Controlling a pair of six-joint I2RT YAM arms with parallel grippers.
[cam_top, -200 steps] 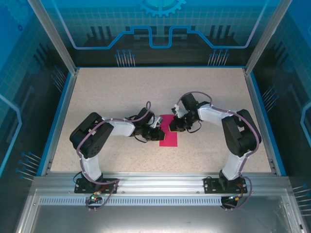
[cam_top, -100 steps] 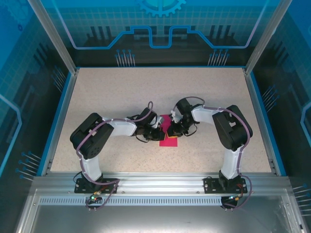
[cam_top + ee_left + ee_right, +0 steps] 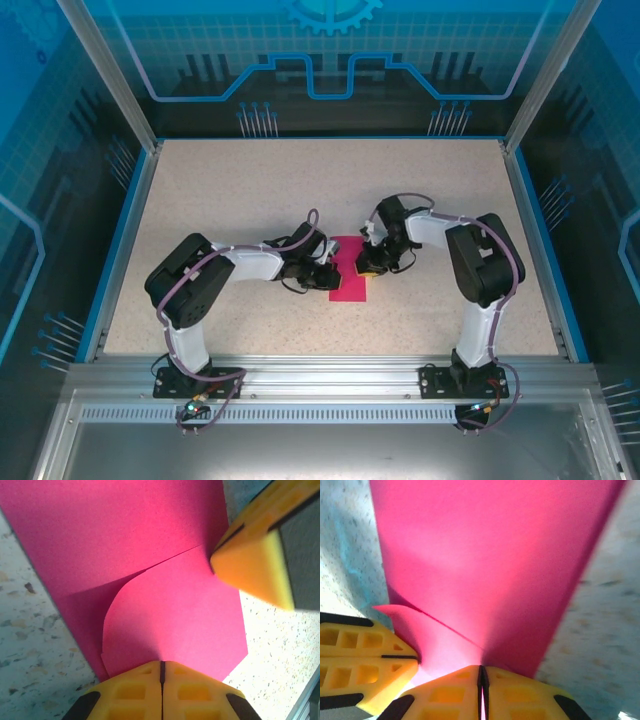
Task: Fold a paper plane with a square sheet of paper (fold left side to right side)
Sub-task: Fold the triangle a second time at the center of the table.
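Note:
The magenta sheet of paper (image 3: 350, 288) lies mid-table, between my two grippers. In the left wrist view the sheet (image 3: 125, 530) has a lifted, curling flap (image 3: 175, 615) that runs into my left gripper (image 3: 161, 663), which is shut on its edge. One yellow finger of the right gripper (image 3: 255, 565) presses in at the upper right. In the right wrist view my right gripper (image 3: 481, 669) is nearly shut on the sheet (image 3: 485, 555), with pink showing in the slit between its fingers. The left gripper's fingers (image 3: 370, 665) sit close at the lower left. From above, the left gripper (image 3: 331, 272) and right gripper (image 3: 361, 268) meet over the paper.
Speckled beige tabletop (image 3: 250, 190) surrounds the sheet, bounded by a blue rim (image 3: 120, 240) and an aluminium rail (image 3: 330, 375) at the near edge. Both arms reach inward from their bases.
The left gripper has closed down fully at the sheet's edge. The right arm swung in towards the sheet and then eased back to the right. The sheet stays in place.

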